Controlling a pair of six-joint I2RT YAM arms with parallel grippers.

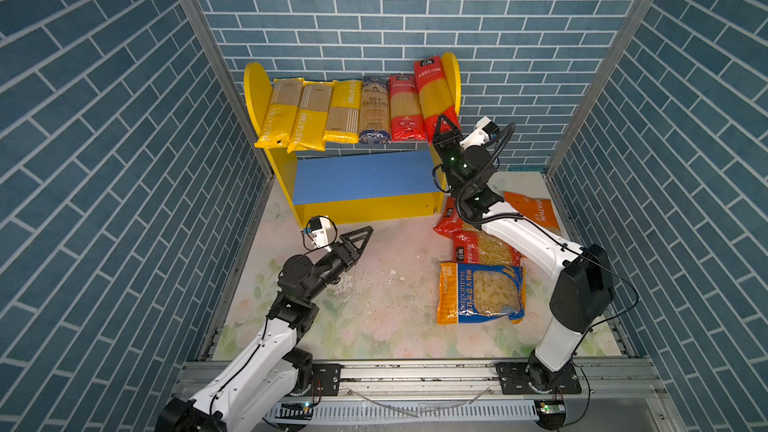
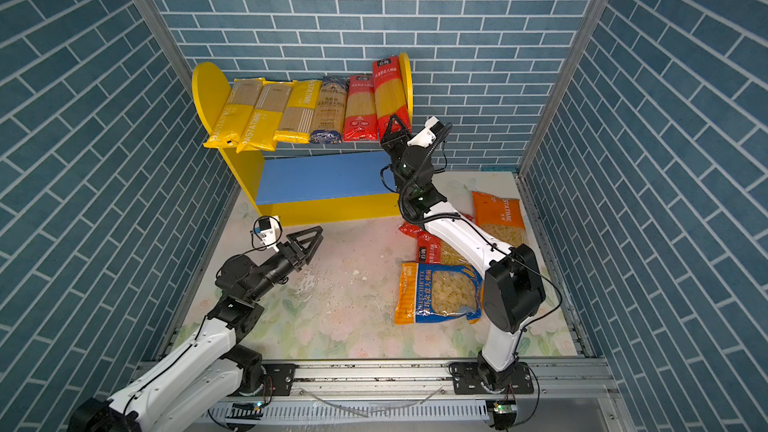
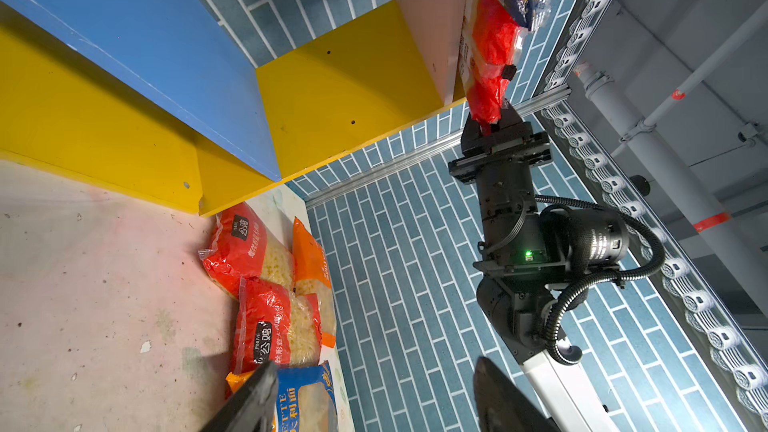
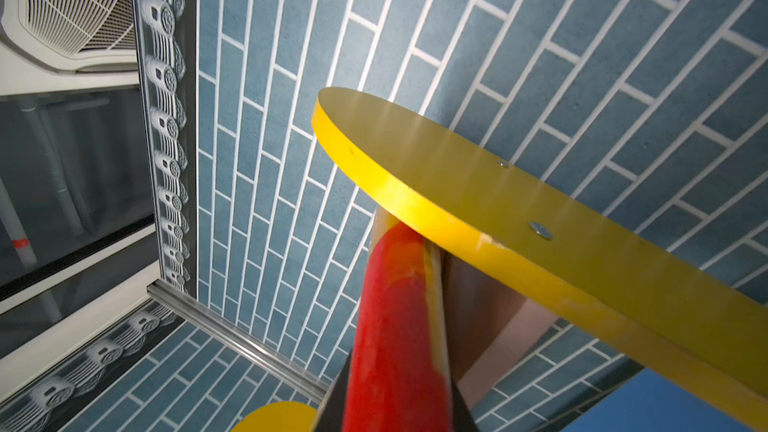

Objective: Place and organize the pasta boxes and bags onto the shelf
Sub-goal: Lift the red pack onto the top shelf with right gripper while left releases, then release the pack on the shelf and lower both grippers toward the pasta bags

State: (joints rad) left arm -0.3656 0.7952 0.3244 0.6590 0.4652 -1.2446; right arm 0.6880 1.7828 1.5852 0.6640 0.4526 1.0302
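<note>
The shelf point(image 1: 361, 178) stands against the back wall. Its upper board carries three yellow PASTATIME packs point(image 1: 307, 114), a dark blue pack point(image 1: 374, 110) and a red pack point(image 1: 405, 108). At the far right a second red spaghetti pack point(image 1: 434, 93) leans against the yellow side panel. My right gripper point(image 1: 445, 126) is shut on its lower end, which fills the space between the jaws in the right wrist view point(image 4: 395, 326). My left gripper point(image 1: 361, 238) hangs open and holds nothing, raised in front of the shelf. The blue lower board is bare.
On the floor at the right lie a blue-orange bag point(image 1: 482, 292), two red bags point(image 1: 469, 247) and an orange bag point(image 1: 534, 209), partly under my right arm. Pasta crumbs point(image 1: 374, 284) dot the floral mat. Brick-pattern walls close in on three sides.
</note>
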